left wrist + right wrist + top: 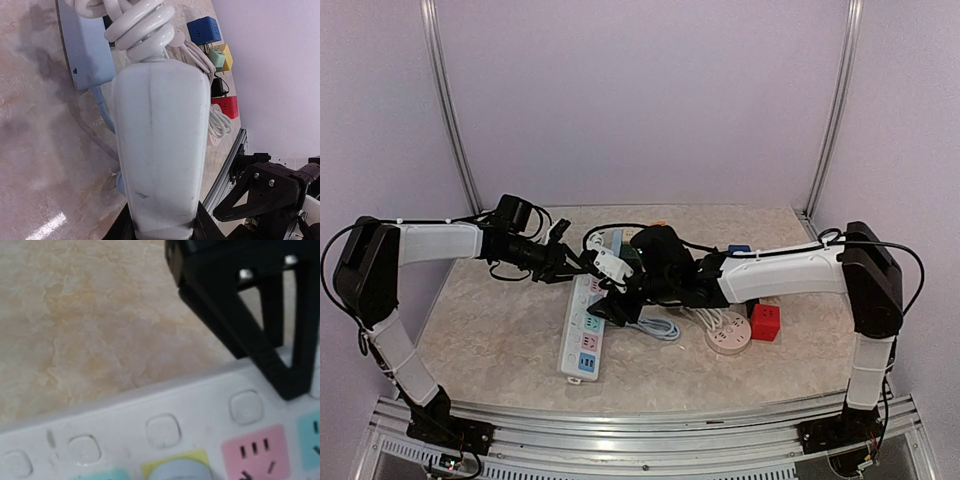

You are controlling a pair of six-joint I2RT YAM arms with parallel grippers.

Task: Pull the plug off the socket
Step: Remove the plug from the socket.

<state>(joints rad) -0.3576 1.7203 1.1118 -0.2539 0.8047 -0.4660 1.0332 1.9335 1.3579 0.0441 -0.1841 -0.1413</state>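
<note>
One scuffed white power strip in closed left jaws; right jaws' state unclear.

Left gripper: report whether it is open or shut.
The left gripper is shut on the white power strip: in the left wrist view its black fingers sit against both sides of the strip.

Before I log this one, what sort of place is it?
Likely a robot test cell: marble-look tabletop, aluminium frame rail, plain lilac walls, and a staged white power strip.

Marble table [490,330] bearing white power strip [582,338]
</note>
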